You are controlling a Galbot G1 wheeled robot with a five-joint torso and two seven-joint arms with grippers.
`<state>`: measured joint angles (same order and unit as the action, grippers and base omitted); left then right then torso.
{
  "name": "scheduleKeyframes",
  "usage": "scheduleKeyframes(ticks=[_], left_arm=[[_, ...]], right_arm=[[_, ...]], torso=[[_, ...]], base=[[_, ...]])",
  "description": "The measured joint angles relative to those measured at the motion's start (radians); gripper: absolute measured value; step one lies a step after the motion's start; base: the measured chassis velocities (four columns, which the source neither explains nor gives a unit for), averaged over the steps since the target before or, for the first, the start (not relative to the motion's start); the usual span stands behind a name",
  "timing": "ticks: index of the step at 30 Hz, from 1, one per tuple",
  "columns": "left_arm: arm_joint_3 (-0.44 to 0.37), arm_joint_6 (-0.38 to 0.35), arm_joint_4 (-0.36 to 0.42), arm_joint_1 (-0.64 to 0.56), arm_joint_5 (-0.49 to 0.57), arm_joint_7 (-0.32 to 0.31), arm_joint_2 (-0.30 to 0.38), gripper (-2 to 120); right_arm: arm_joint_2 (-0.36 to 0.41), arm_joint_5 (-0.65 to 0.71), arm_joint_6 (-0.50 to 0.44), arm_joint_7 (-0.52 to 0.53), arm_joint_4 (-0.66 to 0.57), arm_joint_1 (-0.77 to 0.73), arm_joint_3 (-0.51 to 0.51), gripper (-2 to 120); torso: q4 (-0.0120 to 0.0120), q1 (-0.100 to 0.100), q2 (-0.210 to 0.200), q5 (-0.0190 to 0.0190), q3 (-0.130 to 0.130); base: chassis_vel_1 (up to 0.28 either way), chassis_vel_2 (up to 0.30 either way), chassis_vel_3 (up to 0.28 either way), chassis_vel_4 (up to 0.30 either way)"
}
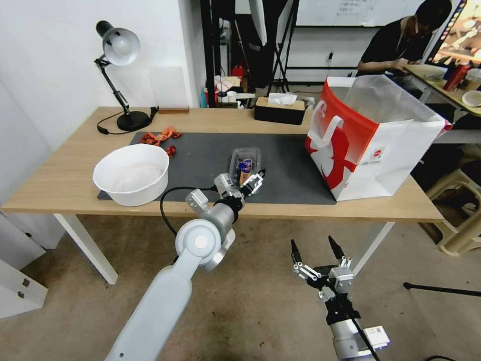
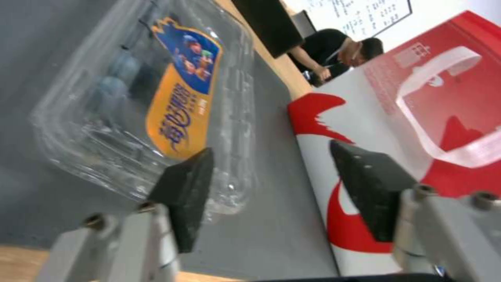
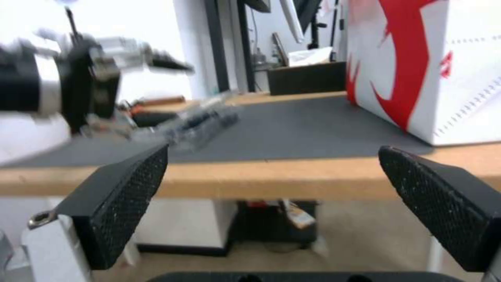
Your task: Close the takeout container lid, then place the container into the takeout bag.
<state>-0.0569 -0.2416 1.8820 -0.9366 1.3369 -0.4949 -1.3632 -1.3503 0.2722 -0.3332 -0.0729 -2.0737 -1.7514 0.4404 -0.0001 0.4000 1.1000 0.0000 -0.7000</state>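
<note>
The takeout container (image 1: 245, 161) lies flat on the grey mat (image 1: 290, 165), lid (image 2: 180, 98) apparently down, long axis running toward twelve o'clock. The left gripper (image 1: 254, 181) sits just at its six o'clock end, jaws spread and empty. The takeout bag (image 1: 373, 140) stands open at three o'clock. The right gripper (image 1: 315, 249) hangs in front of the table edge, open, farther off.

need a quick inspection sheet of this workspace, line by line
surface: wooden table with dark grey mat
job's things: takeout container lying on mat, lid down; takeout bag upright, open, to its right
clutter: white bowl, red wrappers, tissue box, desk lamp
grippers: left gripper open at container's near end; right gripper open, in front of table edge
cables: lamp cord; black cable on left arm
surroundings: plastic stool at right
</note>
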Motion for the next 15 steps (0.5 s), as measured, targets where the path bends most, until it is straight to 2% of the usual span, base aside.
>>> scheduleKeyframes(ticks=[1,4,5,9,10,11,12,13,14,15], left_arm=[[0.0,0.0,0.0,0.0,0.0,0.0,0.0,58],[0.0,0.003,-0.002,0.004,-0.002,-0.01,0.0,43],[0.0,0.003,-0.002,0.004,-0.002,-0.01,0.0,43],[-0.003,0.003,-0.015,0.015,0.001,-0.029,0.002,25],[-0.003,0.003,-0.015,0.015,0.001,-0.029,0.002,25],[-0.004,0.003,-0.02,0.017,0.001,-0.034,0.002,18],[-0.006,0.004,-0.026,0.017,0.002,-0.037,0.004,7],[-0.006,0.004,-0.026,0.017,0.002,-0.037,0.004,7],[-0.008,0.004,-0.028,0.017,0.002,-0.037,0.006,1],[-0.009,0.004,-0.028,0.017,0.002,-0.037,0.007,0]], right_arm=[[0.0,0.0,0.0,0.0,0.0,0.0,0.0,100],[0.027,0.134,0.036,-0.065,-0.021,0.036,0.01,100],[0.027,0.134,0.036,-0.065,-0.021,0.036,0.01,100],[0.07,0.369,0.134,-0.089,-0.061,0.127,0.012,100],[0.07,0.369,0.134,-0.089,-0.061,0.127,0.012,100],[0.091,0.464,0.178,-0.072,-0.073,0.171,0.009,100],[0.13,0.628,0.245,-0.011,-0.08,0.247,0.002,100],[0.13,0.628,0.245,-0.011,-0.08,0.247,0.002,100],[0.151,0.712,0.285,0.03,-0.079,0.289,-0.003,100],[0.164,0.764,0.315,0.056,-0.074,0.32,-0.005,100]], torso=[[0.0,0.0,0.0,0.0,0.0],[0.0,0.0,0.0,0.0,0.0],[0.0,0.0,0.0,0.0,0.0],[0.0,0.0,0.0,0.0,0.0],[0.0,0.0,0.0,0.0,0.0],[0.0001,0.0,0.0,-0.0001,0.0],[0.0002,0.0,0.0,-0.0001,0.0],[0.0002,0.0,0.0,-0.0001,0.0],[0.0002,0.0,0.0,0.0,0.0],[0.0,0.0,0.0,-0.0001,0.0]], base=[[0.0,0.0,0.0,0.0],[0.0,0.0,0.0,0.0],[0.0,0.0,0.0,0.0],[0.0,0.0,0.0,0.0],[0.0,0.0,0.0,0.0],[0.0,0.0,0.0,0.0],[0.0,0.0,0.0,0.0],[0.0,0.0,0.0,0.0],[0.0,0.0,0.0,0.0],[0.0,0.0,0.0,0.0]])
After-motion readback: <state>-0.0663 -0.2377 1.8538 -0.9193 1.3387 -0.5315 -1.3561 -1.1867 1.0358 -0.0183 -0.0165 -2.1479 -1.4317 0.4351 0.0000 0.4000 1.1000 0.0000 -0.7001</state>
